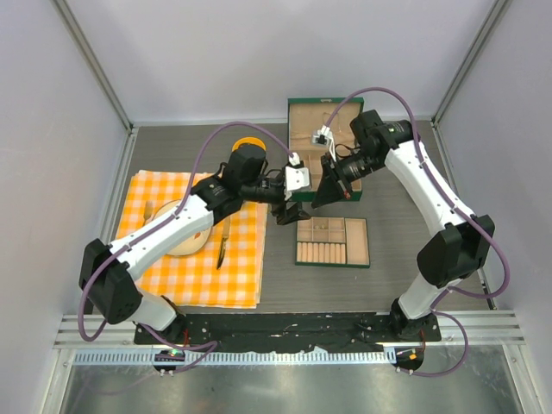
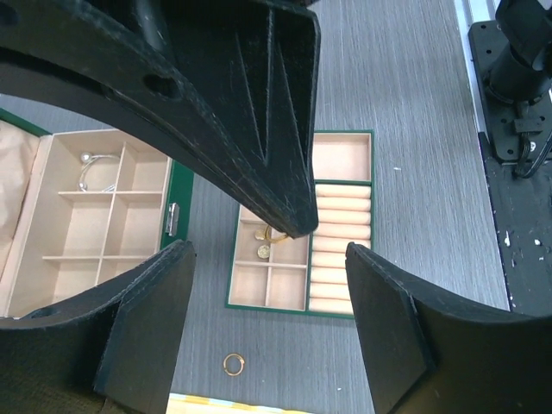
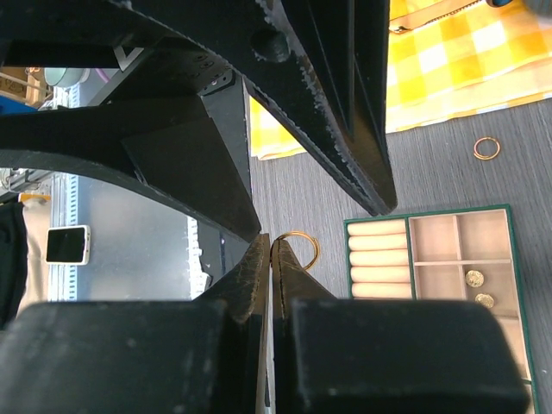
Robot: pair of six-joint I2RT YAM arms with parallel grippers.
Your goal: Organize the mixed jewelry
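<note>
My right gripper (image 3: 271,241) is shut on a thin gold-coloured wire hoop (image 3: 304,243) and holds it above the table beside the green compartment tray (image 3: 377,256). In the top view it (image 1: 321,197) hangs just above that tray (image 1: 323,253). My left gripper (image 2: 267,252) is open and empty, hovering above the table at the tray's left (image 1: 289,213). A small gold ring (image 2: 233,364) lies on the table below it, also seen in the right wrist view (image 3: 486,148). Two tiny round gold pieces (image 3: 475,279) lie in a tray compartment. A silvery curved bracelet (image 2: 90,167) lies in the open green box (image 2: 129,233).
The open green jewelry box (image 1: 310,121) stands at the back centre. An orange checked cloth (image 1: 198,280) at the left carries a plate (image 1: 177,246) and a knife (image 1: 221,248). An orange round object (image 1: 250,143) sits behind the left arm.
</note>
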